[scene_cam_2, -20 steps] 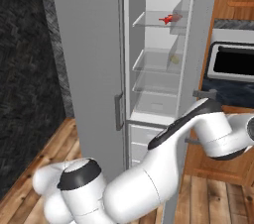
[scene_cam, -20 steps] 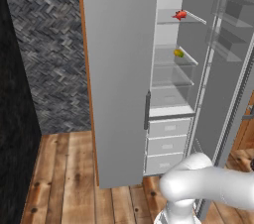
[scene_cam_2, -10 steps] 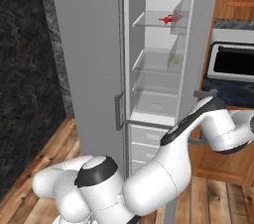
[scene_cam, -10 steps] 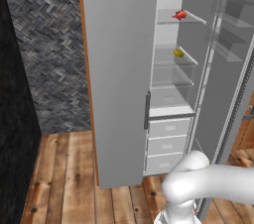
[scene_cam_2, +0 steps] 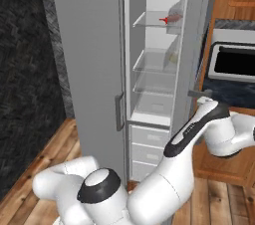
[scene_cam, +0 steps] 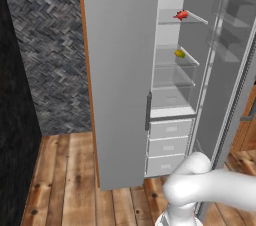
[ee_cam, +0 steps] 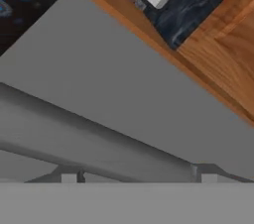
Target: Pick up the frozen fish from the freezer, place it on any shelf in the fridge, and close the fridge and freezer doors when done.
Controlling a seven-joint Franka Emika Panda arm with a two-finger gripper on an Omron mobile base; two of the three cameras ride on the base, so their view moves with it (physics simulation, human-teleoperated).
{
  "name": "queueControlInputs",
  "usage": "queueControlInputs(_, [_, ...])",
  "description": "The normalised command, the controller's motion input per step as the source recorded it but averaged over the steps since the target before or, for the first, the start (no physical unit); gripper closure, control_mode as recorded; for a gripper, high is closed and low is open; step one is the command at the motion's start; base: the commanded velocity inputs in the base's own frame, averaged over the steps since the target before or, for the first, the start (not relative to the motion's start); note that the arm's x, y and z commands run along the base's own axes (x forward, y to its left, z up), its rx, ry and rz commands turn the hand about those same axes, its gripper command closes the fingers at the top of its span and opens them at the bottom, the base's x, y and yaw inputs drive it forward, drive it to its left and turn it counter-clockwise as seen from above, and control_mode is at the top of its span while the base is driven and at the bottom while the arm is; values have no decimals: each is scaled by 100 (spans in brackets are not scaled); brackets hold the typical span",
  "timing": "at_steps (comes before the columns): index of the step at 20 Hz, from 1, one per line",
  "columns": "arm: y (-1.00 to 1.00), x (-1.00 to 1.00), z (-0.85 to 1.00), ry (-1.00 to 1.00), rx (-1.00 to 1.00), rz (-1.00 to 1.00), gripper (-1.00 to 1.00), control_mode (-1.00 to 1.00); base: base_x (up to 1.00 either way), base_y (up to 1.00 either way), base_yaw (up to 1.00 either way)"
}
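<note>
Fish (scene_cam: 182, 15) lies red-orange on the uppermost glass shelf (scene_cam: 172, 19) of the open fridge (scene_cam: 172, 70) in the left base view, above a small yellow-green item (scene_cam: 179, 53) one shelf lower. Left of that shelf stands the closed grey door (scene_cam: 120, 70); right of it the open door (scene_cam: 235, 70) swings out. The robot's white arm (scene_cam: 210, 190) has reached further toward that open door over the last second.

From the right base view, the fish (scene_cam_2: 164, 19) sits on the same top shelf, and the arm's wrist (scene_cam_2: 219, 124) has pushed up beside the open door's edge (scene_cam_2: 196, 45), well below the shelf.

From the hand view, a grey bar handle (ee_cam: 94, 143) of the door (ee_cam: 114, 69) crosses close in front, the dark screen (ee_cam: 20, 0) at upper left. The fingers are wide open, but whether they clamp the handle cannot be told. My judgement: placing is done, and door closing has begun.
</note>
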Motion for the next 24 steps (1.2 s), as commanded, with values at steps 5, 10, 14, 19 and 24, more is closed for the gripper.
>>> queueControlInputs(5, [100,45,0,-14,18,6,-100,-100,0,0,0])
queueControlInputs(10, [100,51,0,-15,17,4,-100,-100,0,0,0])
queueControlInputs(14, [100,59,0,-16,16,3,-100,-100,0,0,0])
queueControlInputs(19, [100,66,4,-16,16,1,-100,-100,0,0,0])
queueControlInputs(24, [72,69,10,-10,18,0,-100,-100,0,0,0])
